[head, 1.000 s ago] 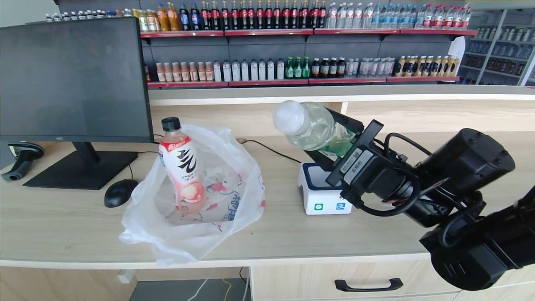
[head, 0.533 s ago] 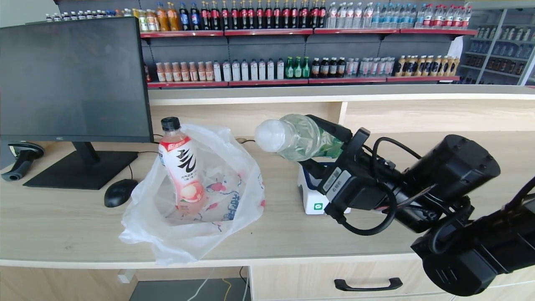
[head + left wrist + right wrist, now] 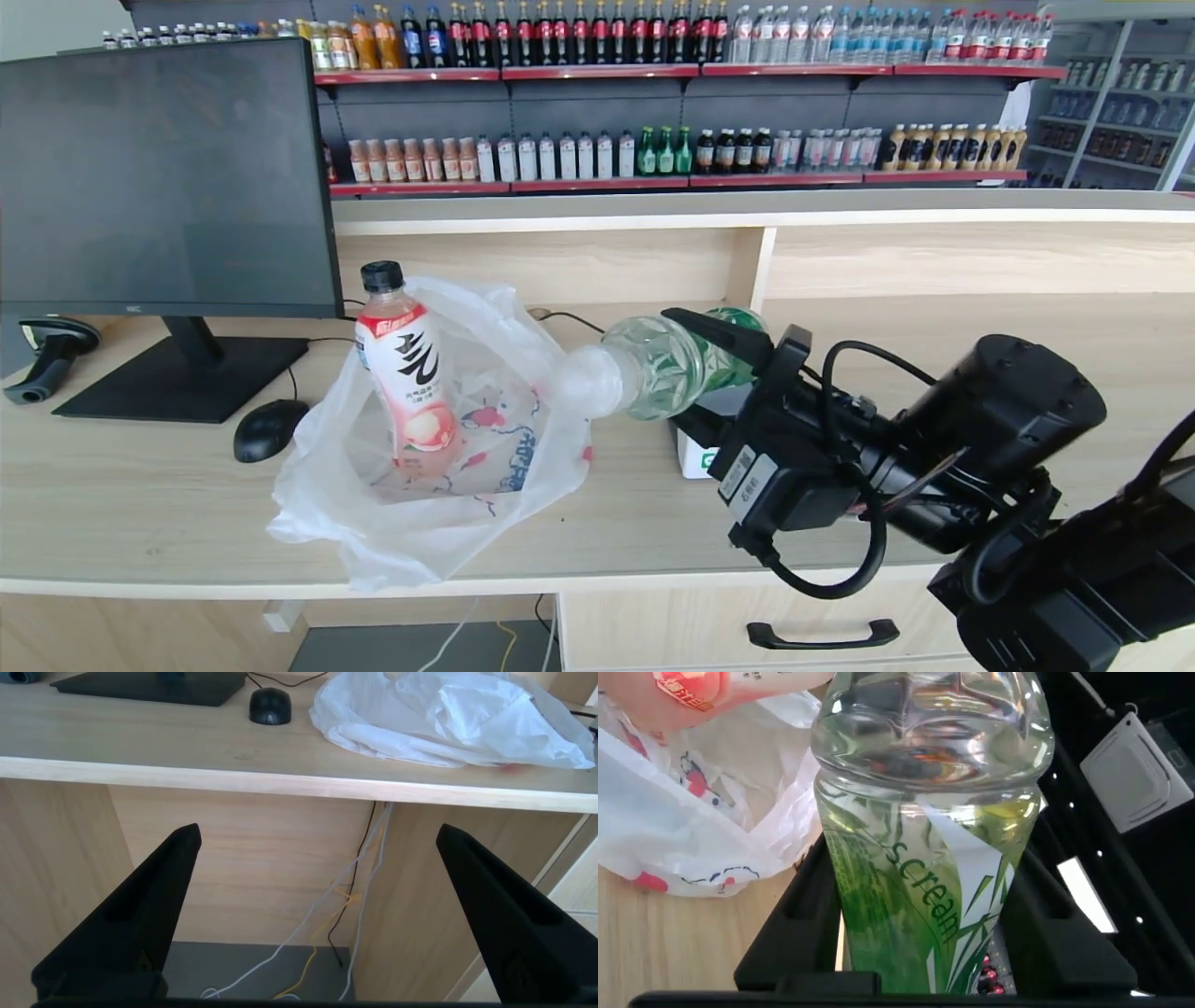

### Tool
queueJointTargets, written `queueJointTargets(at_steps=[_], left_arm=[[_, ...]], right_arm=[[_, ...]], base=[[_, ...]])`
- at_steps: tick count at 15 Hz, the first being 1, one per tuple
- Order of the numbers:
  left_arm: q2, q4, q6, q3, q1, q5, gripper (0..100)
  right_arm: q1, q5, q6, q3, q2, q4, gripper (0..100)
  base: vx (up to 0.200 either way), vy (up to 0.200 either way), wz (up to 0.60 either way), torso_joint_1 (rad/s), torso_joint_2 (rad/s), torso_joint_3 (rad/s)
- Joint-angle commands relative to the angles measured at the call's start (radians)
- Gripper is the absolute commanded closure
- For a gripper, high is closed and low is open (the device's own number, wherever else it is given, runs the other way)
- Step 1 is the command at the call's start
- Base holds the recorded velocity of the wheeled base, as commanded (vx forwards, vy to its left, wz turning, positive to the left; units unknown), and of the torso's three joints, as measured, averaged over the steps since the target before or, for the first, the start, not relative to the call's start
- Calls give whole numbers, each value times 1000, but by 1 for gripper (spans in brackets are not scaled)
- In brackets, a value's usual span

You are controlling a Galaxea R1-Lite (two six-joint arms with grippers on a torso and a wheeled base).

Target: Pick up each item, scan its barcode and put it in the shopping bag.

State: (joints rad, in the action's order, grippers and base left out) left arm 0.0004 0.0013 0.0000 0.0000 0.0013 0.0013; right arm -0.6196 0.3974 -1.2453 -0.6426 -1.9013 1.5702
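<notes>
– One second is all it takes: the clear bottle [image 3: 663, 364] swings above the scanner [image 3: 695, 459], drops, and tips cap-first toward the shopping bag [image 3: 317, 485].
– And the right tool [image 3: 695, 373] is pinching it by the green-labelled body, a finger on either side.
– The cap is right at the bag's rim now, with the bottle lying nearly level above the tabletop [image 3: 140, 495].
– So the scan looks unfinished, judging by that move. This is still the scanning leg.
– The pink bottle [image 3: 406, 373] stands upright inside already.
– The new one needs to slide in beside it without knocking it over, and that bag mouth looks floppy.
– What about the left tool [image 3: 318, 835]?
– It's spread wide, low in front of the tabletop's edge, holding nothing.
</notes>
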Motion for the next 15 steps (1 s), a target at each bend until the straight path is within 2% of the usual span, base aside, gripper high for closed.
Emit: queueJointTargets(at_steps=[1,3,6,15], left_arm=[[0,0,0,0,0,0,0],[0,0,0,0,0,0,0],[0,0,0,0,0,0,0],[1,0,0,0,0,0,0]], right_arm=[[14,54,1,-2,-10,1,100],[24,138,0,-14,-21,1,100],[41,195,1,0,-38,1,100],[89,299,-6,37,-39,1,100]], base=[[0,0,0,0,0,0],[0,0,0,0,0,0],[0,0,0,0,0,0],[0,0,0,0,0,0]])
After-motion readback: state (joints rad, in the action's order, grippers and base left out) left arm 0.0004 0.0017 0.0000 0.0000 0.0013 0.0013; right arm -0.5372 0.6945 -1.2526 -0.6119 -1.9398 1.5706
